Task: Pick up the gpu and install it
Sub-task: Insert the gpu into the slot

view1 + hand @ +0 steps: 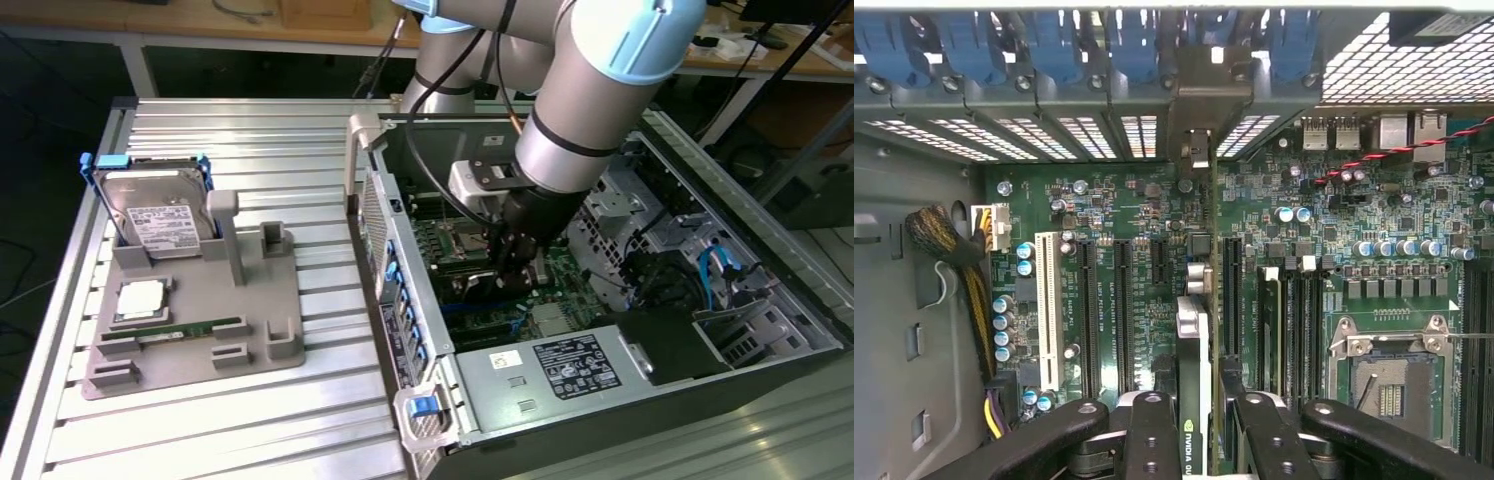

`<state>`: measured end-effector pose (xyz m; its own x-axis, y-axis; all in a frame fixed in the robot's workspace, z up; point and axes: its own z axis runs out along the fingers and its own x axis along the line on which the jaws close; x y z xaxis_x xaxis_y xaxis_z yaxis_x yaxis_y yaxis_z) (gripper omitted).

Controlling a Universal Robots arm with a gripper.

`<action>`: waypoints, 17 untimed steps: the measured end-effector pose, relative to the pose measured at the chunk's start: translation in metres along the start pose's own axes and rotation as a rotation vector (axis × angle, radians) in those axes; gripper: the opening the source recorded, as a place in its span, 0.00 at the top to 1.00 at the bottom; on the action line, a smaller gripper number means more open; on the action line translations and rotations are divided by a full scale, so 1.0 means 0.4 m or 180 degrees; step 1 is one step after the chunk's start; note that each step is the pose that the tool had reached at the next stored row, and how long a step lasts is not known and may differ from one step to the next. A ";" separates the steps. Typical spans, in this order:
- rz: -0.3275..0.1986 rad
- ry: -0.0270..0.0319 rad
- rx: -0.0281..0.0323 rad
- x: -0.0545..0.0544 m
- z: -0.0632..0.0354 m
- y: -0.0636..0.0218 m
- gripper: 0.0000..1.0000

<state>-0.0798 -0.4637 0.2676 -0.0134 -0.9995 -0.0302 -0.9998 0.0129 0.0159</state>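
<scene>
My fingers (1152, 438) are clamped on the gpu (1192, 330). I see it edge-on, upright between them over the green motherboard (1124, 200), just beside a long black slot (1232, 290). I cannot tell whether it touches the board. Beyond it, blue clips (1054, 45) line the case wall. The open computer case (694, 410) lies on the counter (267, 420), well apart from the hard drive (158, 205) in its grey holder (200, 320).

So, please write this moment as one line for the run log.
gripper: shut on gpu | position: inside computer case, above motherboard slots
</scene>
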 end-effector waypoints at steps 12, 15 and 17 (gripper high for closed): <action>0.0003 -0.0001 -0.0016 0.000 0.002 0.001 0.73; 0.0005 -0.0003 -0.0032 0.000 0.002 0.001 0.73; 0.0007 -0.0007 -0.0050 0.000 0.002 0.001 0.73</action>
<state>-0.0802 -0.4638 0.2667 -0.0156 -0.9994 -0.0324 -0.9994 0.0145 0.0317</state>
